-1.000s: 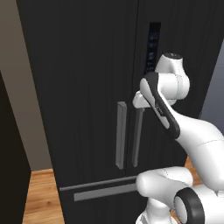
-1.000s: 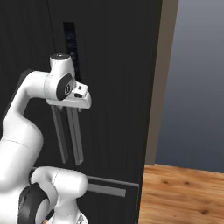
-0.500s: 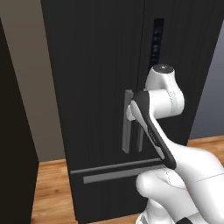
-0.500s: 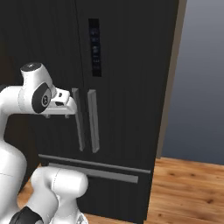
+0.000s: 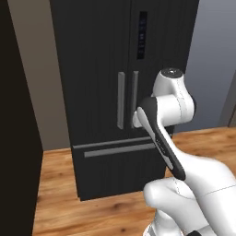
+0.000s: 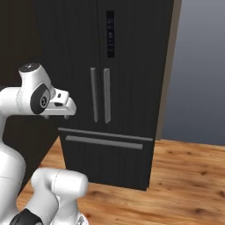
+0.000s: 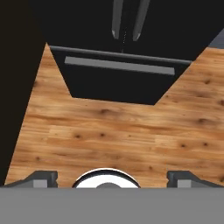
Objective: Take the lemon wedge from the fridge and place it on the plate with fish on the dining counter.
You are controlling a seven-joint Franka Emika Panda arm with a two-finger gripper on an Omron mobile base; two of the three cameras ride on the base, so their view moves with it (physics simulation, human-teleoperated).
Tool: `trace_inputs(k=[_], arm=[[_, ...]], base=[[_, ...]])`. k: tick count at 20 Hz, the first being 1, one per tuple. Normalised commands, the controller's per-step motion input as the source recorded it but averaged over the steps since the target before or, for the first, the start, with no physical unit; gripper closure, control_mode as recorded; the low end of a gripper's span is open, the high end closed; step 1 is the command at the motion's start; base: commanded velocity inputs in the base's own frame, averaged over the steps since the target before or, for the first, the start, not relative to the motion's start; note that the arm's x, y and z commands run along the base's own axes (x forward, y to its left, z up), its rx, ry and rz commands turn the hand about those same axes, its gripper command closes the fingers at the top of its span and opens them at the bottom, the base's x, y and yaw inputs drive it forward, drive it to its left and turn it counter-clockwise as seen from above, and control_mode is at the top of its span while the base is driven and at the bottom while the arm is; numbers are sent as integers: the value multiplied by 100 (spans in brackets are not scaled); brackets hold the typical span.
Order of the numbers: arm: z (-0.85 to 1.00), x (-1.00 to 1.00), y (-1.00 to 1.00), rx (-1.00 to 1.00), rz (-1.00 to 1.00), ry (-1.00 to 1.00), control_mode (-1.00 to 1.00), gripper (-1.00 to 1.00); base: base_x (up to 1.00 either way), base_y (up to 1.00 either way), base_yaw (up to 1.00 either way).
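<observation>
My fingers (image 7: 112, 181) spread wide, nothing held, pointing down at wood plank floor (image 7: 109, 131). Tall black French-door fridge (image 5: 115, 92) shut w/ grey bar handles (image 6: 100, 94) ahead; lemon wedge presumably inside, so doors first.

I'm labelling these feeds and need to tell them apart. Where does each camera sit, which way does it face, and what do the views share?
Left base view: behind the arm's left, facing the closed fridge; arm rises lower right.
Right base view: behind the arm's right, facing the fridge; arm at left, pincer pointing down.
Hand view: on the hand, looking down at wood floor and the fridge's drawer; open pincer tips at bottom.
Shared: all show the fridge's handles and drawer.
</observation>
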Motion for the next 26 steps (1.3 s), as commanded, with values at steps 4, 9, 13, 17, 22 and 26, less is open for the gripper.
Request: trace_inputs(k=[4, 9, 13, 17, 22, 26], arm=[[0, 0, 0, 0, 0, 0, 100, -100], [0, 0, 0, 0, 0, 0, -100, -100], [0, 10, -4, 0, 0, 0, -100, -100], [0, 31, -16, 2, 0, 1, -100, -100], [0, 94, -47, 1, 0, -1, -100, -100], [3, 100, -34, 0, 0, -2, -100, -100]], base=[[-31, 0, 0], [0, 0, 0], [0, 0, 0], [0, 0, 0], [0, 0, 0], [0, 0, 0]])
